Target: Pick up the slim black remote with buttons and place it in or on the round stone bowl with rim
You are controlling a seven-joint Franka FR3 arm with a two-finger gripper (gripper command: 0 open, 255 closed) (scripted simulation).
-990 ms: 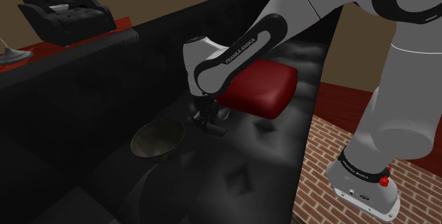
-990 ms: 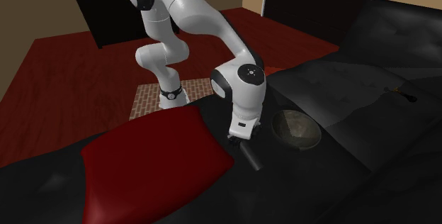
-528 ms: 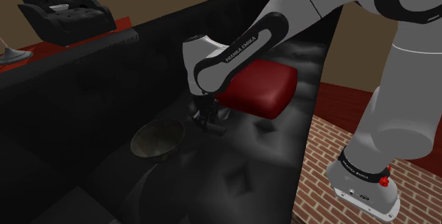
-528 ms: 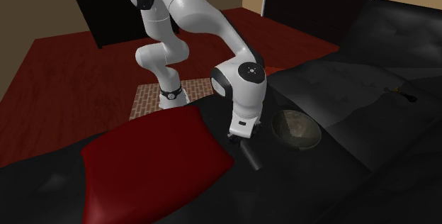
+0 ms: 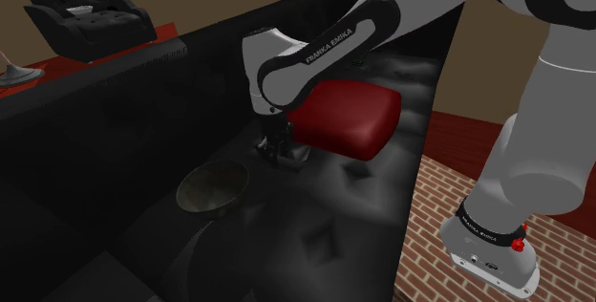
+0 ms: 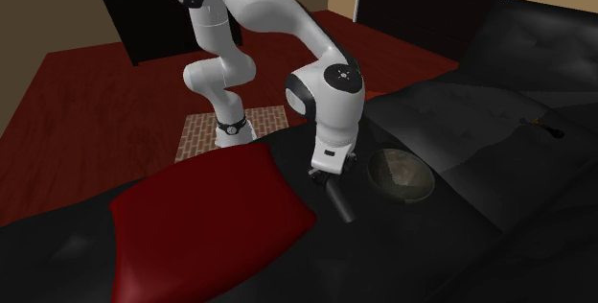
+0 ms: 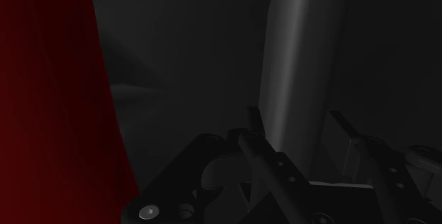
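Note:
The slim dark remote (image 7: 301, 66) runs lengthwise away from the hand, its near end clasped between the two black fingers (image 7: 256, 123). My gripper (image 7: 301, 120) is shut on it. In the second exterior view the remote (image 6: 339, 202) slants down from the gripper (image 6: 326, 176), just over the black sofa seat (image 6: 402, 244). The round stone bowl (image 6: 401, 174) sits on the seat close by, toward that view's right. In the shoulder view the bowl (image 5: 212, 187) lies down and to the left of the gripper (image 5: 277, 152).
A red cushion (image 5: 349, 118) lies right beside the hand, also the red cushion (image 6: 206, 220) and red cushion (image 7: 49, 95). The sofa's tall black back (image 5: 115, 128) rises behind the bowl. A brick-pattern mat (image 5: 478, 214) holds the arm's base.
The arm and hand have risen a little over the last second, and the remote's gripped end has come up with them. The bowl and the cushion stay in place.

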